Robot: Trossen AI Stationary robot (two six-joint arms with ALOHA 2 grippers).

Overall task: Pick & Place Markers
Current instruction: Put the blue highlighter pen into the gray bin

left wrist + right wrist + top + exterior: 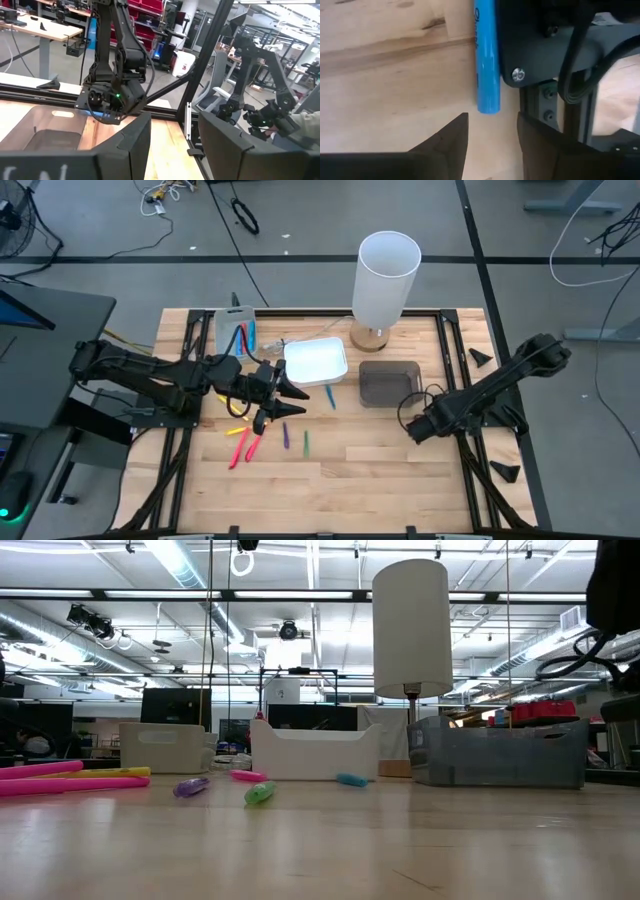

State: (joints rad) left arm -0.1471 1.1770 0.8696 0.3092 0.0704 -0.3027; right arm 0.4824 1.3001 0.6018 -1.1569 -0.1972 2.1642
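High view: left end effector (pixel 283 402), fingers parted and empty, hovers over loose markers (pixel 243 444) at bench (pixel 400 470) 9 o'clock; should turn fingers down before dropping to straddle one marker. Right end effector (pixel 413 427) released, nearing a blue marker at 3 o'clock.

Light is bright and even, coming from ceiling strip lights (pixel 190 565) that show at 12 o'clock in the low view. From above, the white tray (pixel 316 362) at centre glares nearly blown out, and the lampshade (pixel 386 275) at 12 o'clock is almost as bright. Shadows on the table (pixel 380 460) are soft and short. In the low view the near tabletop is blurred. The blue marker (pixel 485 55) in the right wrist view is soft, its lettering smeared. Straight frame bars bow slightly toward the left wrist view's edges.
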